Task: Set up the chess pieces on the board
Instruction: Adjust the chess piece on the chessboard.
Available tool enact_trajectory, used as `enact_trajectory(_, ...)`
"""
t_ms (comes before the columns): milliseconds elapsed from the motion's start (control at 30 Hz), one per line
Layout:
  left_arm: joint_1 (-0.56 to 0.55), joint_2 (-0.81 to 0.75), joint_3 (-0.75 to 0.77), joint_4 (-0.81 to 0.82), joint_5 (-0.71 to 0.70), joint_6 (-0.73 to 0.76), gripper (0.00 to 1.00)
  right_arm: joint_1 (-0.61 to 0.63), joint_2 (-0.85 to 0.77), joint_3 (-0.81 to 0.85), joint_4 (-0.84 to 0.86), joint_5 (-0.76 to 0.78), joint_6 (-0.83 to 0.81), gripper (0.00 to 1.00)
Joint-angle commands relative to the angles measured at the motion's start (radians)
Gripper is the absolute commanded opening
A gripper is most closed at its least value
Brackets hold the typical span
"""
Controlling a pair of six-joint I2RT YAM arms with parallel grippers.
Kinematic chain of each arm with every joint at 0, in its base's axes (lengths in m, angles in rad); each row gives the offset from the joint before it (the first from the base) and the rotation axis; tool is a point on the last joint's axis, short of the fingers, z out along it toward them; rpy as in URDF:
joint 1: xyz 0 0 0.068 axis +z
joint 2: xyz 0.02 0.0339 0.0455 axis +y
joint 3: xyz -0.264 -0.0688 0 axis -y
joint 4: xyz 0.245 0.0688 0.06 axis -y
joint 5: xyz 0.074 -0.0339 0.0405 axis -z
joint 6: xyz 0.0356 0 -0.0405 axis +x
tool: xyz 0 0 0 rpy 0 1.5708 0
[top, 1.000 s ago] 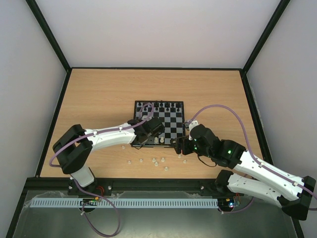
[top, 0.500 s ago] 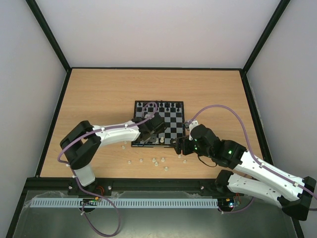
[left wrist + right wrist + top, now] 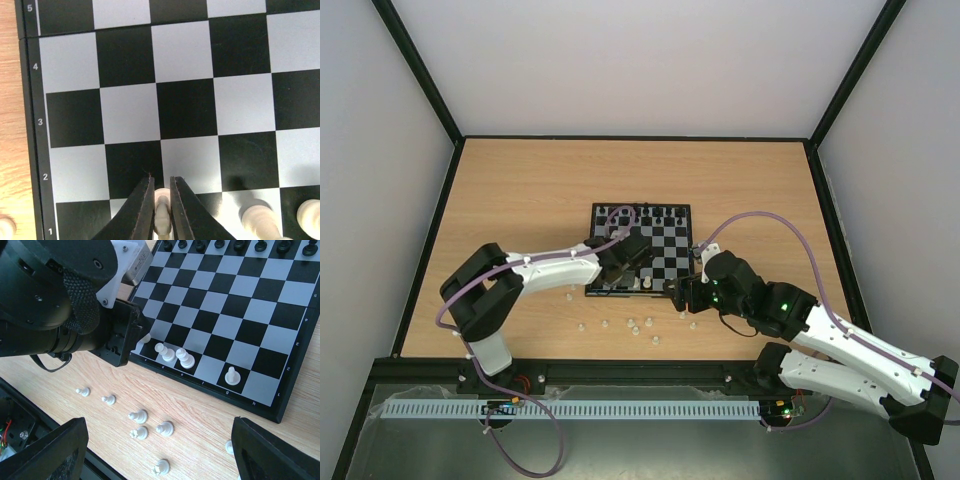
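Note:
The board [image 3: 672,252] lies mid-table, black pieces [image 3: 642,211] along its far row. My left gripper [image 3: 618,272] is over the board's near left part. In the left wrist view it [image 3: 161,179] is shut on a small white piece [image 3: 163,212] above the near rows, left of two standing white pieces [image 3: 260,221]. My right gripper [image 3: 686,296] hovers wide open and empty by the near right corner; in its view it [image 3: 160,450] is above several loose white pieces [image 3: 139,416] on the wood. Three white pieces [image 3: 185,359] stand on the board's [image 3: 260,335] near row.
More loose white pieces [image 3: 632,325] lie on the table between the board and the arm bases. One white piece [image 3: 5,227] lies off the board's left edge. The left arm's wrist [image 3: 55,305] fills the right wrist view's upper left. Black frame rails edge the table.
The left arm has swung a little right and onto the board's near left part, then held still. The right arm has not moved.

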Motion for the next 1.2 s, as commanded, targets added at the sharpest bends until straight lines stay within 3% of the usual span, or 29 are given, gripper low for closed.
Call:
enact_trajectory(0, 0.002, -0.05, -0.044, -0.007, 0.009, -0.019, 0.12, -0.003, -0.004, -0.01, -0.001, -0.005, -0.017, 0.79)
enact_trajectory(567, -0.015, -0.089, -0.092, 0.003, 0.008, -0.045, 0.14, -0.003, -0.001, -0.01, 0.0, -0.006, -0.016, 0.79)
enact_trajectory(833, -0.021, -0.126, -0.064, -0.035, -0.022, -0.047, 0.44, -0.003, 0.002, -0.009, -0.002, -0.002, -0.016, 0.79)
enact_trajectory(1000, -0.028, -0.241, -0.03, -0.167, -0.103, -0.064, 0.63, -0.003, 0.021, -0.004, -0.007, 0.001, -0.017, 0.8)
enact_trajectory(1167, -0.007, -0.393, -0.11, -0.187, -0.119, -0.084, 0.78, -0.003, 0.071, 0.004, -0.006, 0.009, -0.018, 0.99)
